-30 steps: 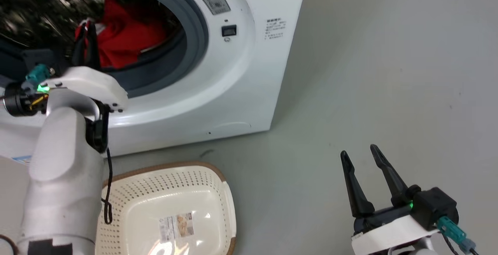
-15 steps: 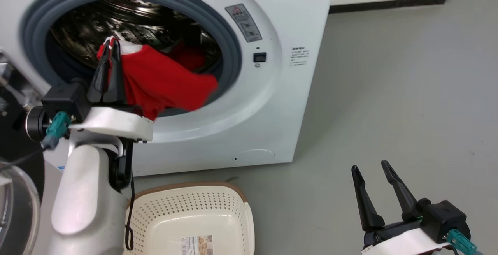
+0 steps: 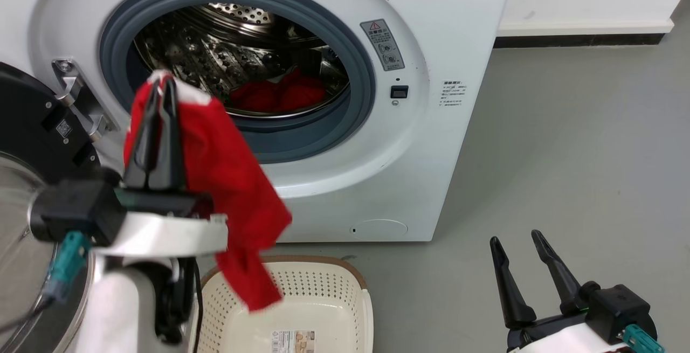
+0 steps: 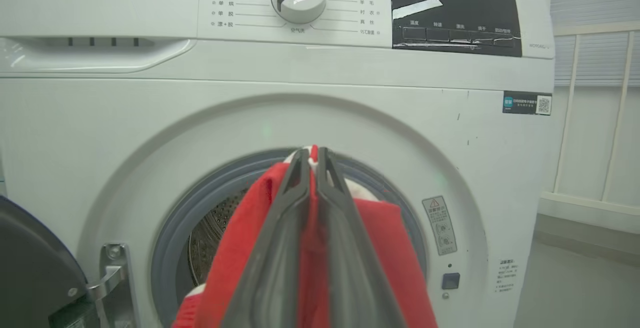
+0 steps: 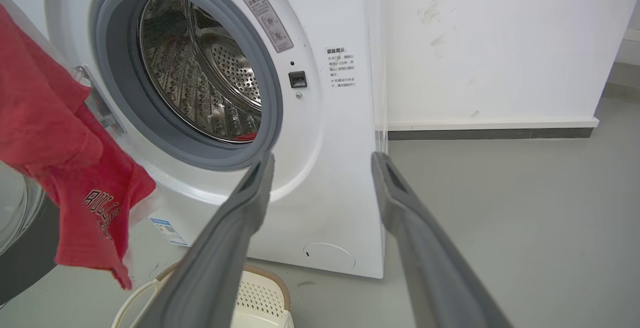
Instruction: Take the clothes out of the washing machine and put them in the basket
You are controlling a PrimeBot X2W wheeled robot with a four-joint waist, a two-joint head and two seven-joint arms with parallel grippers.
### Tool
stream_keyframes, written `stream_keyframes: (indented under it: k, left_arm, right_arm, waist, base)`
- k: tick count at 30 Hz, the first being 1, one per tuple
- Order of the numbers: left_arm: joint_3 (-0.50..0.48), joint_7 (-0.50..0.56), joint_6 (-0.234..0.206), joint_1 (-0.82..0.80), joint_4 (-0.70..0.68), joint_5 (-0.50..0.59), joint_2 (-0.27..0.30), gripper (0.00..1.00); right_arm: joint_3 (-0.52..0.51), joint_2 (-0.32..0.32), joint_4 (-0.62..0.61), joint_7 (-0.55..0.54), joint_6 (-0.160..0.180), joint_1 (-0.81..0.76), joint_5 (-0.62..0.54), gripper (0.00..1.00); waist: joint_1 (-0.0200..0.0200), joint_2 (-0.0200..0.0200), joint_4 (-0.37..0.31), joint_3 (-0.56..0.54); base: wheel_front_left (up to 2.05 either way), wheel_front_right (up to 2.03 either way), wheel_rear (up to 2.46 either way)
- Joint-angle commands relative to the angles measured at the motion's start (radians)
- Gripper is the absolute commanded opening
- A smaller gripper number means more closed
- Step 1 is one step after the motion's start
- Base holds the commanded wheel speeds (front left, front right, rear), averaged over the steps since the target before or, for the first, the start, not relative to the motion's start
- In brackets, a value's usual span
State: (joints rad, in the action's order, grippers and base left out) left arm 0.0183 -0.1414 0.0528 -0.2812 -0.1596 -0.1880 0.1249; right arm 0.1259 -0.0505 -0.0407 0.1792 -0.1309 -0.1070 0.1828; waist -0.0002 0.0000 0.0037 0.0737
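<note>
I am holding a red garment [image 3: 232, 180] clamped by its top edge between the left fingers [image 3: 173, 143], which are pressing together at the left of the head frame. The cloth is hanging down and rightward, its lowest corner dangling over the left part of the basket [image 3: 329, 267] at the bottom centre. Another red garment [image 3: 277, 94] is lying in the drum of the washing machine [image 3: 431, 143], upper centre. The right fingers [image 3: 504, 283] are standing apart and empty at the lower right.

I am gripping only an edge, so I judge the cloth could slip free early. Let go here, it could catch on the brown rim and spill onto the floor [image 3: 566, 153], since most of it is hanging left of the basket's middle. The open door [image 3: 32, 126] is crowding the left edge; the right side of the frame is offering free room.
</note>
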Motion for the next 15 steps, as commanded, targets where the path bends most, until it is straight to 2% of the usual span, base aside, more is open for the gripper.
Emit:
stream_keyframes:
  k: [1, 4, 7, 11, 15]
  left_arm:
    - [0.007, 0.018, -0.010, 0.050, -0.034, -0.002, -0.007, 0.00]
    - [0.022, 0.053, -0.039, 0.165, -0.072, -0.012, -0.025, 0.00]
    - [0.029, 0.057, -0.060, 0.242, -0.045, -0.020, -0.036, 0.00]
    - [0.038, 0.044, -0.080, 0.311, 0.060, -0.047, -0.051, 0.00]
    - [0.048, 0.009, -0.084, 0.301, 0.216, -0.076, -0.059, 0.00]
  right_arm:
    - [0.003, 0.001, -0.007, -0.002, 0.000, -0.003, -0.008, 1.00]
    - [0.009, 0.001, -0.014, -0.005, 0.000, 0.007, -0.010, 1.00]
    - [0.010, 0.001, -0.018, -0.007, 0.000, 0.013, -0.015, 1.00]
    - [0.009, 0.001, -0.025, -0.010, 0.000, 0.026, -0.018, 1.00]
    - [0.019, 0.001, -0.029, -0.015, 0.000, 0.048, -0.027, 1.00]
  waist:
    - [0.0002, 0.0000, 0.005, 0.005]
    - [0.0002, 0.0000, 0.012, 0.019]
    - [0.0002, 0.0000, 0.015, 0.033]
    - [0.0002, 0.0000, 0.022, 0.065]
    - [0.0002, 0.0000, 0.028, 0.105]
  base:
    - [0.00, 0.00, 0.00]
    - [0.00, 0.00, 0.00]
    - [0.00, 0.00, 0.00]
    - [0.00, 0.00, 0.00]
    - [0.00, 0.00, 0.00]
